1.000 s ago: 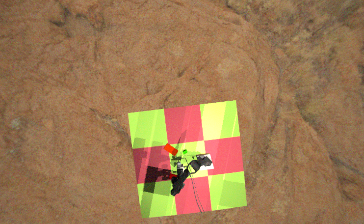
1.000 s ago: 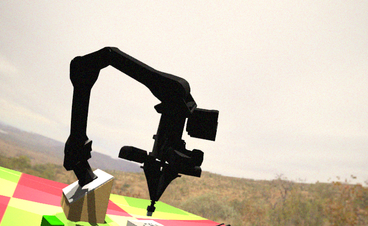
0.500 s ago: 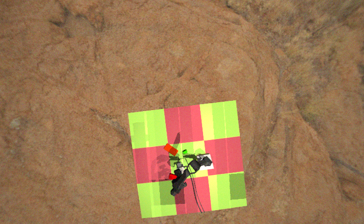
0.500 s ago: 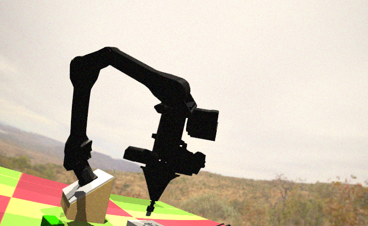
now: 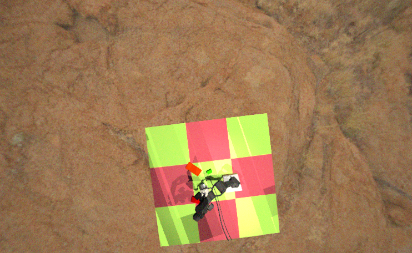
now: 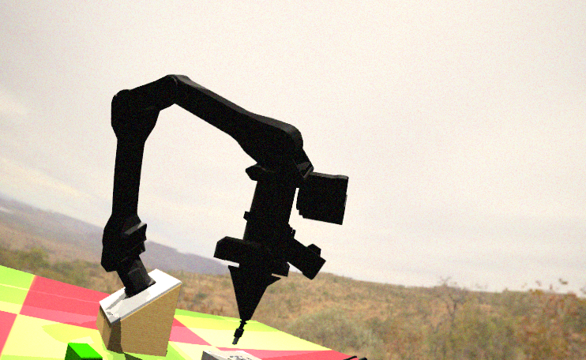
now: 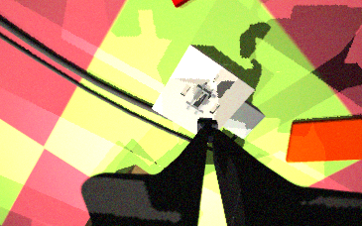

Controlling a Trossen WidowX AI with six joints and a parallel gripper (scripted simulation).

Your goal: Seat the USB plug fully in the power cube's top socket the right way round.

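Observation:
The white power cube [image 7: 171, 101] [image 5: 204, 190] stands under the gripper, its top socket showing in the wrist view. Only its upper edge [image 6: 216, 354] shows at the bottom of the exterior view. My gripper [image 6: 242, 320] [image 7: 209, 134] is shut on the small dark USB plug [image 6: 238, 334] [image 7: 207, 124], which hangs below the fingertips. In the exterior view a gap separates the plug from the cube's top, so it is out of the socket. The plug is slightly tilted there. Which way round it is cannot be told. The arm hides the fingertips in the top view.
An orange block [image 5: 193, 168] [image 7: 337, 141], a green block [image 5: 209, 171] [image 6: 80, 351] and a red block [image 5: 194, 200] [image 7: 180, 2] lie around the cube. A grey box [image 7: 248, 120] adjoins it. Dark cables [image 7: 104, 87] [image 5: 220, 213] run across the table. The arm stands on a wooden block [image 6: 148, 331].

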